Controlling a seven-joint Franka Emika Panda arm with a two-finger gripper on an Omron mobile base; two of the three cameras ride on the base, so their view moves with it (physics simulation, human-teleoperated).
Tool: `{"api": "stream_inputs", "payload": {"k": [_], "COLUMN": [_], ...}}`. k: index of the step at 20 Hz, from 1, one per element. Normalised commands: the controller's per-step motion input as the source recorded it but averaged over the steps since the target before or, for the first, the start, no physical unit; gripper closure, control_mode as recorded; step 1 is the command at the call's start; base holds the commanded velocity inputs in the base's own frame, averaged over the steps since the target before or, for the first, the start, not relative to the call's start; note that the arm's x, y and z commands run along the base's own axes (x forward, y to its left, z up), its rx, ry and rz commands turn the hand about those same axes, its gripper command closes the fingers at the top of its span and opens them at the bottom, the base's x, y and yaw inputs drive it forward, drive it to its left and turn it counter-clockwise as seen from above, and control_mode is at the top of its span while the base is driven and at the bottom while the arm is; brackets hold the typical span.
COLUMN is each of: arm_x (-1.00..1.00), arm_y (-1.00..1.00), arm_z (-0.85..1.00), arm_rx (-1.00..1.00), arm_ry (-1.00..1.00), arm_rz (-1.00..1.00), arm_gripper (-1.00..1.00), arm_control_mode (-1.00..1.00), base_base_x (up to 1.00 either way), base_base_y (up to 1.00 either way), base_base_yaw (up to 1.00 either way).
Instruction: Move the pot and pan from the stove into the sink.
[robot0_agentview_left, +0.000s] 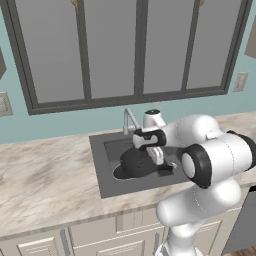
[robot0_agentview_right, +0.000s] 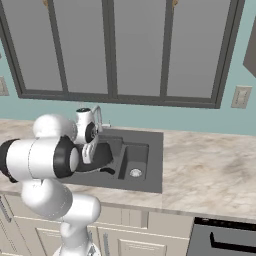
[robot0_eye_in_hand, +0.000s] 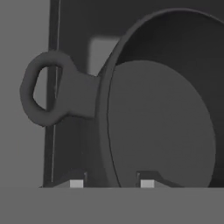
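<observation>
The dark grey pot rests tilted on the pan inside the dark sink, in its left half. From above, my gripper is open around the pot's wall. In the hand view the pot shows its round floor and tall wall. Its loop handle sticks out to the left. My gripper has one finger tip on each side of the rim. In the right base view the pot sits in the sink behind my gripper. The pan lies under the pot, and the stove is out of view.
A curved silver faucet rises behind the sink, close to my wrist. The drain lies in the basin's right half. Pale marbled counter spreads on both sides. A dark appliance front sits under the counter at the right.
</observation>
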Motion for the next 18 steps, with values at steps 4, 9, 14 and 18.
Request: {"api": "stream_inputs", "payload": {"k": [4,9,14,18], "arm_x": [-0.02,-0.34,-0.78,-0.98], "arm_y": [0.00,-0.20,-0.57,-0.63], "arm_z": [0.81,0.92,0.57,0.42], "arm_rx": [0.06,0.08,0.06,0.06], "arm_ry": [-0.09,-0.07,-0.08,-0.09], "arm_rz": [-0.05,-0.02,0.00,0.00], "arm_gripper": [-1.00,-1.00,-1.00,-1.00], "arm_control_mode": [-1.00,-1.00,-1.00,-1.00], "base_base_x": [0.00,0.00,0.00,0.00], "base_base_y": [0.00,0.00,0.00,0.00], "base_base_yaw": [0.00,0.00,0.00,0.00]}}
